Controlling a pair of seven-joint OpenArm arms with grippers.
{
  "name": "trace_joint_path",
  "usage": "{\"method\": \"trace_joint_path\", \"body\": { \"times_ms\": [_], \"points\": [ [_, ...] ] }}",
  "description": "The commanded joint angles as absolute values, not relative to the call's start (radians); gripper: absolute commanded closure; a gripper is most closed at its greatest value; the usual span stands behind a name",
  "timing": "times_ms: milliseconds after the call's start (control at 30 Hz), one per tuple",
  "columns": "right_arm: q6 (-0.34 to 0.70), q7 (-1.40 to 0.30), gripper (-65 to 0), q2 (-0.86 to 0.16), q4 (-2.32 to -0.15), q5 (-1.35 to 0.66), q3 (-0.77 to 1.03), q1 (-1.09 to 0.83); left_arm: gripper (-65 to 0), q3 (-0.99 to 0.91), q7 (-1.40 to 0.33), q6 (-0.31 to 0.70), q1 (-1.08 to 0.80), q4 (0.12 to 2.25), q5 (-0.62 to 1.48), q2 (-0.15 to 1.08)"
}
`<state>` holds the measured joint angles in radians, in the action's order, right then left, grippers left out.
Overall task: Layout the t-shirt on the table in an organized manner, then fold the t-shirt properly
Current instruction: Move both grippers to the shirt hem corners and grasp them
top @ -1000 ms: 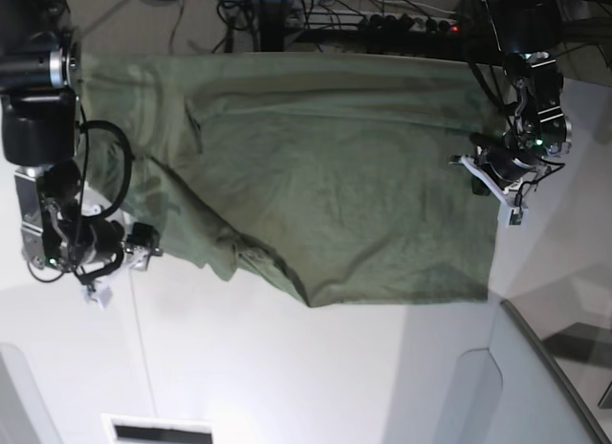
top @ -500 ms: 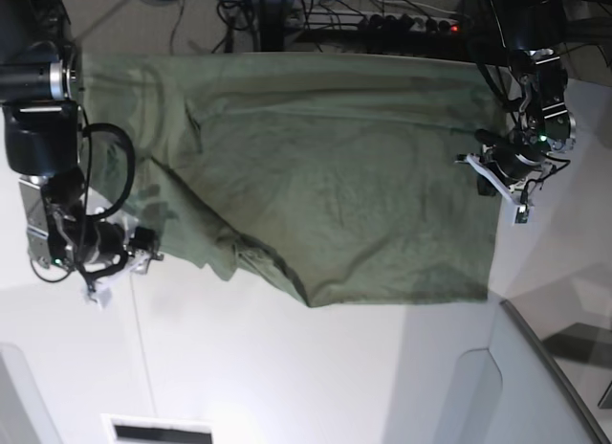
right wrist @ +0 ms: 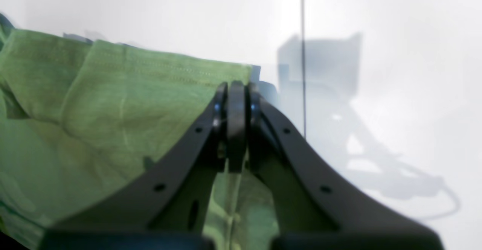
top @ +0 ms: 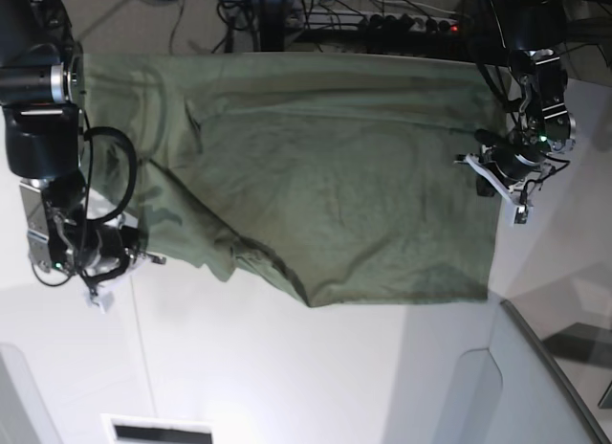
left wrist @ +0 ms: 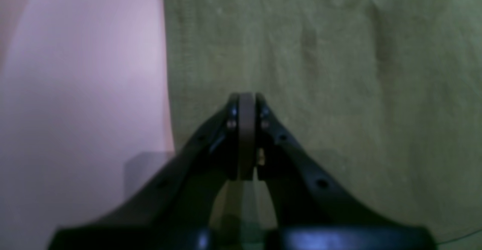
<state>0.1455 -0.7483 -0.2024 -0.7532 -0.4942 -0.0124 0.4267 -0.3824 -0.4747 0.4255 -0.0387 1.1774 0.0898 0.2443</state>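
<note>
While the t-shirt [top: 325,176] lay on the table [top: 287,367], both claws were clamped

left gripper [left wrist: 246,103] pressed together at 3 o'clock; right gripper [right wrist: 236,88] pinched the sleeve hem at 8

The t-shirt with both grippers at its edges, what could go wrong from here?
1. The right gripper has shut right at the sleeve hem of the t-shirt; so thin a bite may slip off when pulled.
2. The left gripper is shut over the cloth near its side edge, and no fabric shows between its fingers, so it may lift nothing.
3. The near edge is bunched and folded; uneven pulling across the table could worsen those wrinkles.
</note>
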Motion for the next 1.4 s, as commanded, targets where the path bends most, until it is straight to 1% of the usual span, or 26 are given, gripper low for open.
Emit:
{"method": "trace_joint_path", "body": {
  "times_ms": [0,167,367,567,700,800,900,933,1000,1067,1200,1300,1333,1367],
  "points": [
    [0.15,-0.751,0.0,-0.217,-0.782,-0.504,-0.01,0.476,0.0,-0.386,-0.453,0.427,-0.024,1.191,0.099,0.263],
    [0.15,-0.839,0.0,-0.243,-0.886,-0.504,-0.01,0.524,0.0,-0.386,-0.458,0.427,-0.005,1.193,0.099,0.291],
    [0.156,-0.92,0.0,-0.246,-1.021,-0.504,-0.022,0.582,0.0,-0.384,-0.458,0.427,0.09,1.129,0.099,0.326],
    [0.156,-0.891,0.0,-0.246,-1.023,-0.504,-0.183,0.61,0.0,-0.384,-0.452,0.427,0.228,0.947,0.099,0.343],
    [0.156,-0.858,0.0,-0.246,-1.018,-0.504,-0.234,0.605,-0.2,-0.386,-0.45,0.427,0.312,0.863,0.104,0.349],
    [0.156,-0.855,0.0,-0.242,-1.018,-0.504,-0.234,0.593,-22.7,-0.386,-0.447,0.427,0.371,0.828,0.107,0.349],
    [0.156,-0.857,0.0,-0.242,-1.018,-0.504,-0.234,0.591,-42.6,-0.386,-0.447,0.427,0.409,0.797,0.107,0.343],
    [0.156,-0.858,0.0,-0.243,-1.018,-0.504,-0.234,0.59,-47.2,-0.386,-0.446,0.427,0.415,0.785,0.107,0.343],
    [0.156,-0.86,0.0,-0.245,-1.02,-0.504,-0.234,0.584,-53.6,-0.386,-0.406,0.427,0.418,0.757,0.108,0.341],
    [0.156,-0.862,0.0,-0.246,-1.02,-0.504,-0.232,0.582,-55.8,-0.386,-0.34,0.427,0.417,0.7,0.108,0.343],
    [0.156,-0.857,0.0,-0.259,-1.023,-0.504,-0.232,0.57,-55.5,-0.386,-0.248,0.427,0.417,0.541,0.108,0.348],
    [0.156,-0.855,0.0,-0.262,-1.024,-0.506,-0.232,0.559,-55.0,-0.386,-0.229,0.427,0.41,0.519,0.108,0.348],
    [0.156,-0.855,0.0,-0.262,-1.024,-0.506,-0.232,0.559,-52.5,-0.386,-0.229,0.427,0.407,0.519,0.108,0.348],
    [0.156,-0.855,0.0,-0.262,-1.024,-0.506,-0.232,0.558,-47.2,-0.386,-0.229,0.427,0.406,0.519,0.108,0.348]
  ]
}}
